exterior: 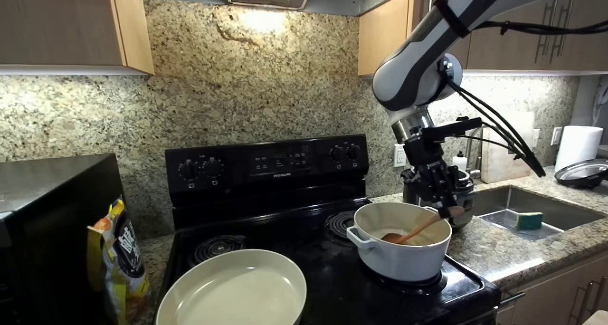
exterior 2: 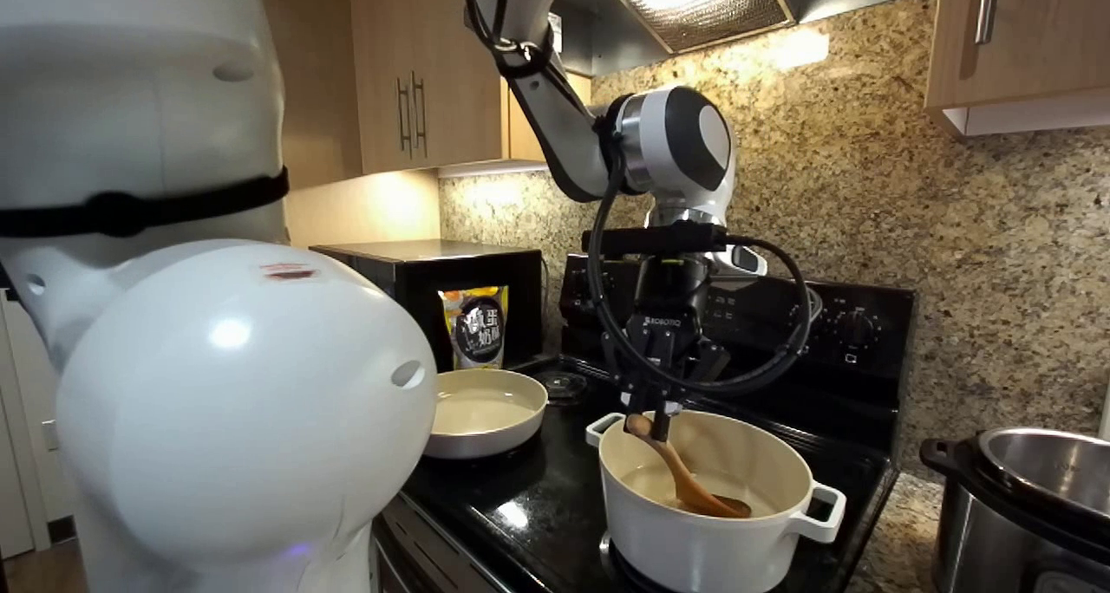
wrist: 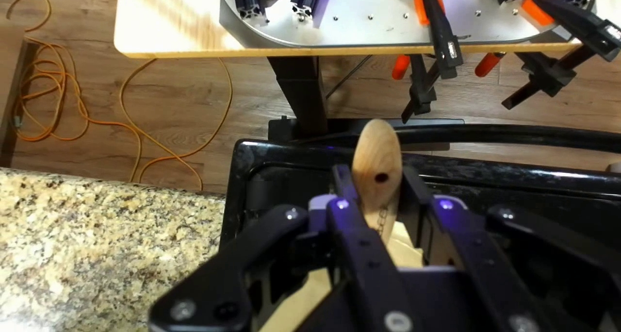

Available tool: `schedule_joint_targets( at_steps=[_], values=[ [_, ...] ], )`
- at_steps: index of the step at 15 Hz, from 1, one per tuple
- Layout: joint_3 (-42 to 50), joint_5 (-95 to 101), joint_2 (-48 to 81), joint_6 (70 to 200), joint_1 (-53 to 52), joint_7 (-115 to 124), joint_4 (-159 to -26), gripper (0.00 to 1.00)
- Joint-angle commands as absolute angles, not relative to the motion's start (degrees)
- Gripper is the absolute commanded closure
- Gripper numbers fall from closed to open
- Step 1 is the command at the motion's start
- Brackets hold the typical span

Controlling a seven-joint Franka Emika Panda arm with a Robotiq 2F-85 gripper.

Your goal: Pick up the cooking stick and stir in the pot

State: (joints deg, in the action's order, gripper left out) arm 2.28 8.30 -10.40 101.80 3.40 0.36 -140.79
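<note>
Arm (exterior 2: 247, 402) comes first, closest to the camera, filling the left of the frame in an exterior view. Next right: bag (exterior 2: 477, 329) left of centre, dish (exterior 2: 490, 441) below it. Then, low and right of centre, gripper (exterior 2: 650, 418), pinching the stick (exterior 2: 681, 472) near its upper end; wrist view has that end poking out past the fingers (wrist: 345, 184), one on each side. Stick slants down rightward, spoon end low inside the pot (exterior 2: 694, 545). Handling, by judgement: it's wood, so light, stiff, not fragile, should take a firm squeeze fine. Looks dry, so probably not slippery, but the rounded handle could roll or pivot in the grip once the spoon end drags. Present hold is workable for stirring; top looks slightly broader, which should help stop it sliding out downward. Most length hangs below the fingers, so side loads will lever it: small slow circles, little downward press. If it needs regripping, go for the narrow handle just under the broad top, above the pot's rim. Can't make out whether handle touches rim. Pot itself, lower right of centre on the stove (exterior 2: 542, 493), looks heavier and rigid; should stay put unless its wall is knocked hard. Far right, lower corner: cooker (exterior 2: 980, 524), steel-sided, partly cut by the frame edge.
</note>
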Motion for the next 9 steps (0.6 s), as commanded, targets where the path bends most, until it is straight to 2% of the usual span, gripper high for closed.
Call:
schedule_joint_targets(
  at_steps=[1,9],
  values=[
    [2.36,6.27,-9.30,104.40,3.12,2.23,-140.12,0.91],
    [2.11,5.11,-8.65,113.68,3.47,6.62,-139.83,0.91]
  ],
)
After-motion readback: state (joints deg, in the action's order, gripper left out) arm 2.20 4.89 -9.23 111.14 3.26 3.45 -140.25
